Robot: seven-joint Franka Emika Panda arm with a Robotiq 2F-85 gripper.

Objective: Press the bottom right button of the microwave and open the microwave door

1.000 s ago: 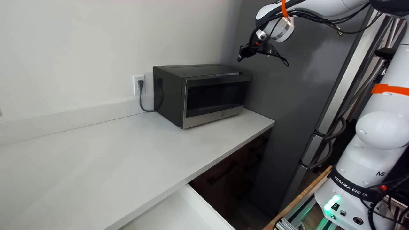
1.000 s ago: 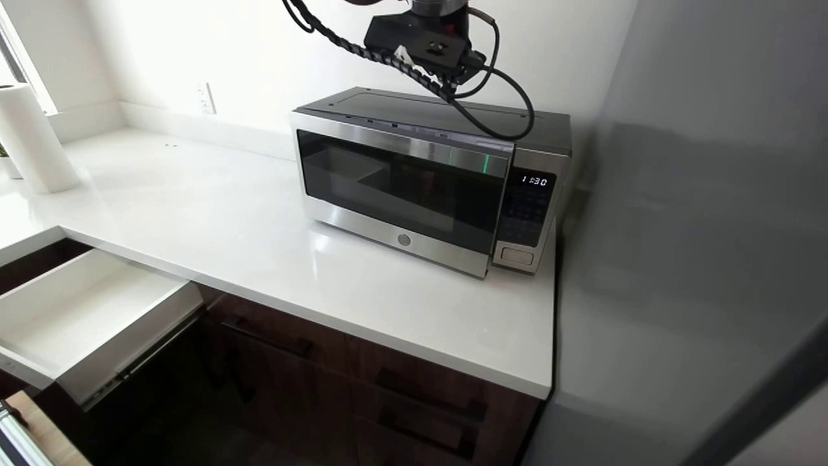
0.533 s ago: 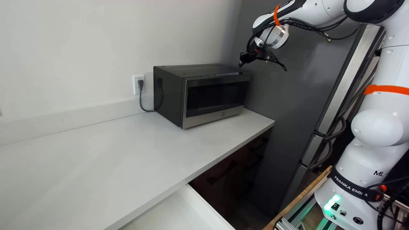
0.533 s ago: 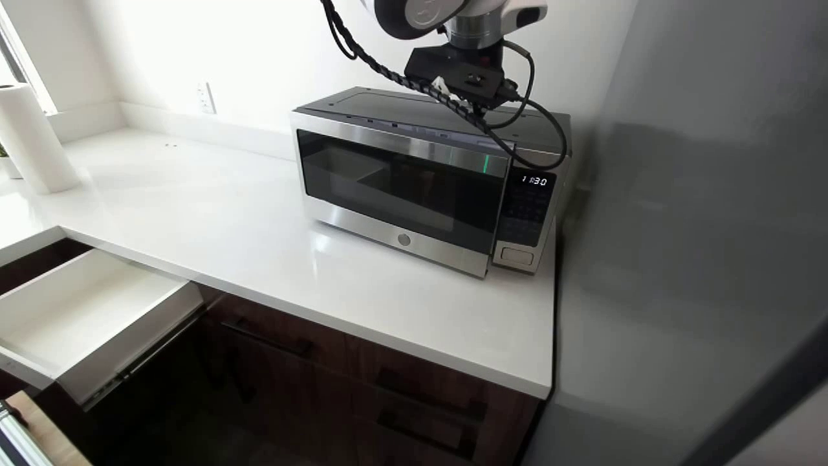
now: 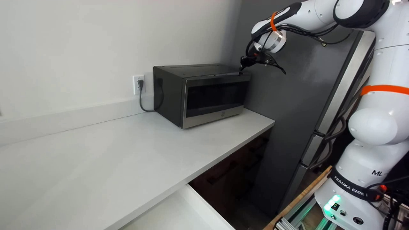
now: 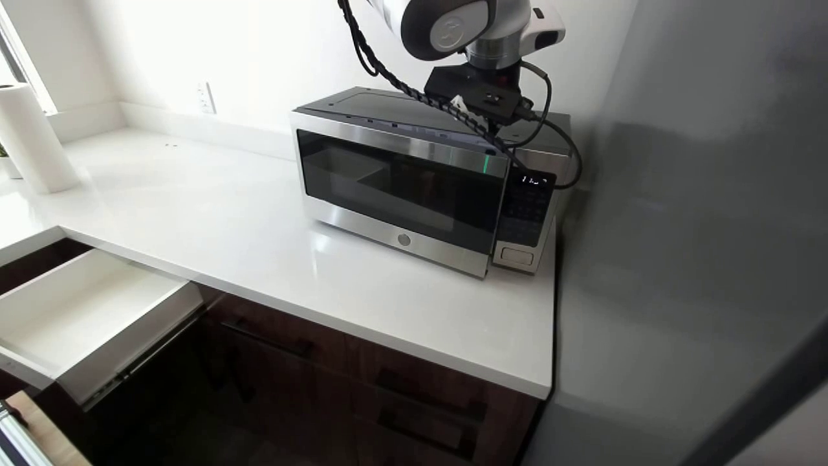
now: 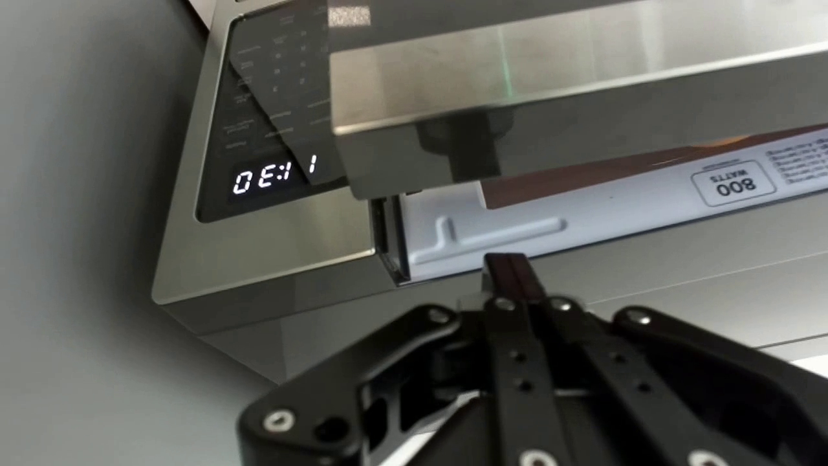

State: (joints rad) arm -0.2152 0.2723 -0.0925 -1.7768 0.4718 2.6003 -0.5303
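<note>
The dark microwave (image 5: pixel 169 95) stands on the counter, also in an exterior view (image 6: pixel 537 123) and the wrist view (image 7: pixel 272 252). Its door (image 6: pixel 404 188) stands slightly ajar. In the wrist view, the door (image 7: pixel 582 65) is apart from the body, and the pale inner frame (image 7: pixel 614 200) shows in the gap. The bottom right button (image 6: pixel 517 255) is below the keypad; it is out of the wrist view. My gripper (image 7: pixel 514 275) is shut and empty. Its tips point down over the gap near the door's right end; in an exterior view, my gripper (image 5: pixel 241 68) is at the top front edge. Contact is unclear.
A grey fridge (image 6: pixel 698 226) stands close on the microwave's right. An open drawer (image 6: pixel 129 330) sticks out under the counter (image 6: pixel 246 213). A paper towel roll (image 6: pixel 35 139) stands at the far left. A power cord (image 5: pixel 140 99) runs beside the microwave.
My gripper has come down to the microwave's top front edge and shifted toward its right end. Its cable now covers part of the display. The door has not visibly moved.
</note>
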